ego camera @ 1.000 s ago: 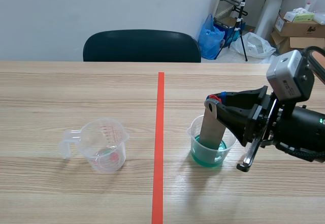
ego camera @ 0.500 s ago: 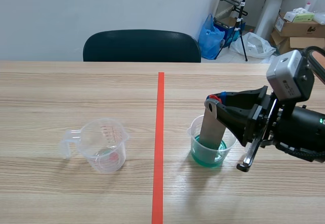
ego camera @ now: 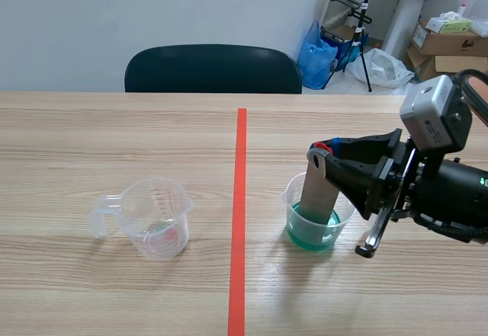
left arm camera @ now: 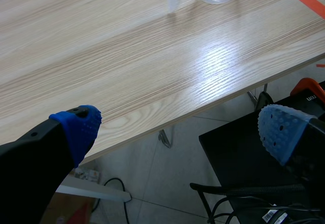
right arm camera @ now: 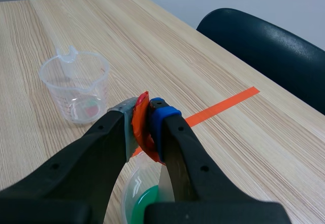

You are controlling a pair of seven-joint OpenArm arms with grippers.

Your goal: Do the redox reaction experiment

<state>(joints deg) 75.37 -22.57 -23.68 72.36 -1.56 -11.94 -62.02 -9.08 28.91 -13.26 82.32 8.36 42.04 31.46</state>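
- Grey metal, a flat strip (ego camera: 316,191), stands tilted in the clear cup (ego camera: 293,199) on your right side of the table (ego camera: 114,138). Its lower end sits in the blue-green liquid (ego camera: 309,237).
- Your right gripper (ego camera: 322,152) is clamped on the strip's top end, where a red patch (right arm camera: 139,127) shows between the two fingertips. From the right wrist view the fingers press close together around that patch, with the cup and its liquid (right arm camera: 144,203) directly under them.
- Your right arm comes in low from the right, and its gripper is just above the cup's rim.
- Across the orange-red tape line (ego camera: 239,199), well apart from the cup, the clear measuring jug (ego camera: 156,218) stands upright. Its handle points away from the line, and you can see red print on its wall.
- Your left gripper (left arm camera: 180,130) hangs off the near edge of the table with its fingers spread wide and nothing between the blue pads (left arm camera: 81,125). The measuring jug is well ahead of it on the tabletop.
- Beyond the far edge of the table you have a dark chair (ego camera: 213,68) pushed up against it.
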